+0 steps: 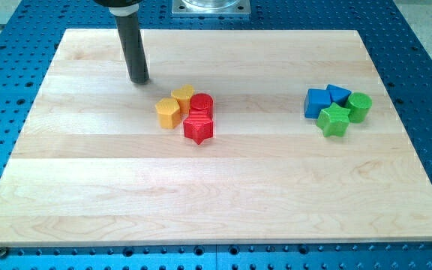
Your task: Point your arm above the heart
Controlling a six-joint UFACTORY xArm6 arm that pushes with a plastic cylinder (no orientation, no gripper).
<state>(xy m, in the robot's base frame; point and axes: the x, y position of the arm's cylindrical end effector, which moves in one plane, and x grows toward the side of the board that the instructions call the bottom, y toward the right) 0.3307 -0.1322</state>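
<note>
My tip [139, 79] touches the pale wooden board [216, 195], holding nothing, up-left of the yellow heart block [168, 112]; red star block [198, 129] just beside.

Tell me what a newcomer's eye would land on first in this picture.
First, the two tight clumps of colour on the pale wooden board: near the middle, a yellow heart and a second yellow block against a red cylinder and red star. At the view's right, two blue blocks huddle with a green star and green cylinder. My tip stands up-left of the heart.
</note>
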